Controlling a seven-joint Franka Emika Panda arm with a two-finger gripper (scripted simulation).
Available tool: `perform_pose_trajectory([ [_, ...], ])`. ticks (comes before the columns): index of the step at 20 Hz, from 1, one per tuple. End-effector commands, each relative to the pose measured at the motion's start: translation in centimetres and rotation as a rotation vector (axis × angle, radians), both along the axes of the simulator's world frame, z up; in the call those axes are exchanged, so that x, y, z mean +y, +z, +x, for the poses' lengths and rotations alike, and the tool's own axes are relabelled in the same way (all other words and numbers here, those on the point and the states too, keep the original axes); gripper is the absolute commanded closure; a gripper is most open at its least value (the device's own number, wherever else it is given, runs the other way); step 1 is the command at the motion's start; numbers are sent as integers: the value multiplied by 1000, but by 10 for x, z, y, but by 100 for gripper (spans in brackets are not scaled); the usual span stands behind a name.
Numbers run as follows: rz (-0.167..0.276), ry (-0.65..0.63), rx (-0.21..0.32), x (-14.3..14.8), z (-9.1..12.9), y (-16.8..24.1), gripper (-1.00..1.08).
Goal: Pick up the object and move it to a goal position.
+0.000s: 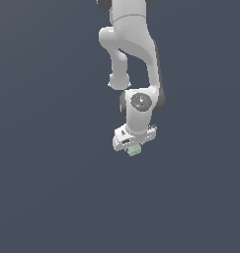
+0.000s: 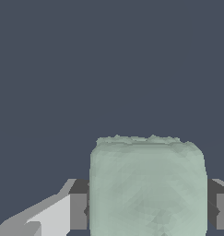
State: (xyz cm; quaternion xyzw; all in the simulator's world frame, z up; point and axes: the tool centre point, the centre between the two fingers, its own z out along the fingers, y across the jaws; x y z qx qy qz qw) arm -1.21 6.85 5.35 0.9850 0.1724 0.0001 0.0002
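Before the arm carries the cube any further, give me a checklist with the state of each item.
1. Cube sits between the gripper fingers: ok, a dark pad stands at each side of it in the wrist view.
2. Pads touch the cube on both sides: ok, no gap shows.
3. Cube sits square in the grip: ok in the wrist view; in the exterior view it is too small to judge.
4. Depth of the grip: cannot tell, the cube is cut off by the edge of the picture.
5. Goal position in sight: not ok, no marker shows in either view.
6. Path free of other things: ok, only plain dark background around the arm.
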Motion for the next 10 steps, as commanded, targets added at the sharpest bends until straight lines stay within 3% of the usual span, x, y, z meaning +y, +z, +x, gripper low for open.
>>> perform_pose_trajectory([
  [1,0,1,0,9,-15,5,108],
  [10,0,1,0,47,-78,24,108],
])
